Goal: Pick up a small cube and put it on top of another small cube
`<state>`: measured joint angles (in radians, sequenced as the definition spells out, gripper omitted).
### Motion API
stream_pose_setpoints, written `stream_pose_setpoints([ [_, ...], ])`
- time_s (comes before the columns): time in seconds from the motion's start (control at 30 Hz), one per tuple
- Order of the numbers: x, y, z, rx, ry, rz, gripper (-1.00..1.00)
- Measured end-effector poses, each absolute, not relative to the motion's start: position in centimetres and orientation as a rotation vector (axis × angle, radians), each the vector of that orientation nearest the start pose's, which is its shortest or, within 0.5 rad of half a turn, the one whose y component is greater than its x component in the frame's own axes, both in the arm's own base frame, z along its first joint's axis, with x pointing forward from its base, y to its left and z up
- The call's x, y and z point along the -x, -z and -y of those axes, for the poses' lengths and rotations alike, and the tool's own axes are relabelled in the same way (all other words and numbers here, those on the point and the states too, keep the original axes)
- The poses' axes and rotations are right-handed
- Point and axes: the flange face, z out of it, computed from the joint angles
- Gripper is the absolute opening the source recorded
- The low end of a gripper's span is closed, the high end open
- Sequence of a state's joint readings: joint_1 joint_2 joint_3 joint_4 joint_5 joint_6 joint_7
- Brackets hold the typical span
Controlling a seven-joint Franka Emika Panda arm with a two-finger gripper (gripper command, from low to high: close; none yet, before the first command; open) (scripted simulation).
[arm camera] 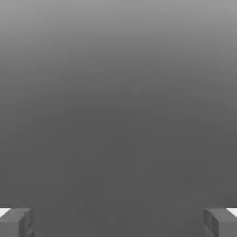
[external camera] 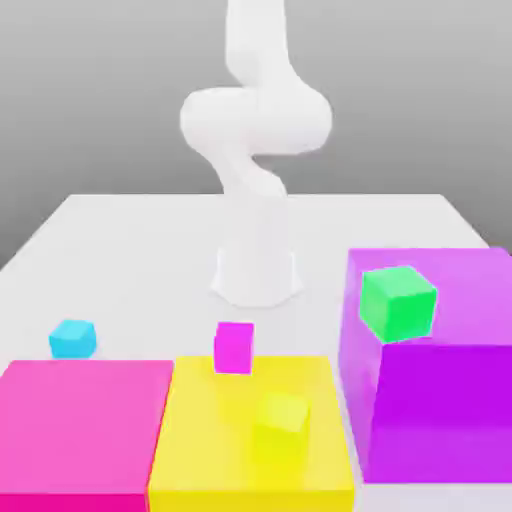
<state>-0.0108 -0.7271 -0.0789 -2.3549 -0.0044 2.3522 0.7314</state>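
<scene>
Pincer [arm camera: 118, 222]: spread wide in the hand view, one grey fingertip [arm camera: 16, 222] at each lower corner, nothing between them, plain grey beyond.
Arm [external camera: 255, 150]: white, rising from its base at the far middle of the table [external camera: 130, 250].
Small cyan cube [external camera: 72, 339]: on the table at the exterior view's left, just behind the big pink block [external camera: 80, 430].
Small magenta cube [external camera: 234, 347]: at the back edge of the big yellow block [external camera: 250, 430].
Small green cube [external camera: 398, 302]: on the big purple block [external camera: 440, 380], exterior view's right.
</scene>
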Motion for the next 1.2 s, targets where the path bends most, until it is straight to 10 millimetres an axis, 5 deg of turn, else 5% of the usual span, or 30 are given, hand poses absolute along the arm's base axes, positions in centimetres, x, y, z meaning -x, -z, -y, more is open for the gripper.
stream_pose_setpoints([
  [0.13,-40.3,-56.3,12.0,2.564,0.786,-1.168,0.00],
  [0.3,-39.2,-43.8,20.1,2.644,0.575,-1.277,0.00],
  [0.43,-34.6,-33.6,25.3,2.696,0.380,-1.368,0.00],
  [0.6,-23.6,-22.3,29.9,2.728,0.092,-1.515,0.00],
  [0.7,-20.1,-19.6,30.6,2.732,0.018,-1.554,0.00],
  [1.13,-20.4,-13.4,30.1,2.755,0.004,-1.521,0.00],
  [1.17,-20.4,-13.0,30.0,2.752,0.002,-1.521,-1.00],
  [1.2,-20.4,-13.0,30.0,2.752,0.002,-1.521,-1.00],
])
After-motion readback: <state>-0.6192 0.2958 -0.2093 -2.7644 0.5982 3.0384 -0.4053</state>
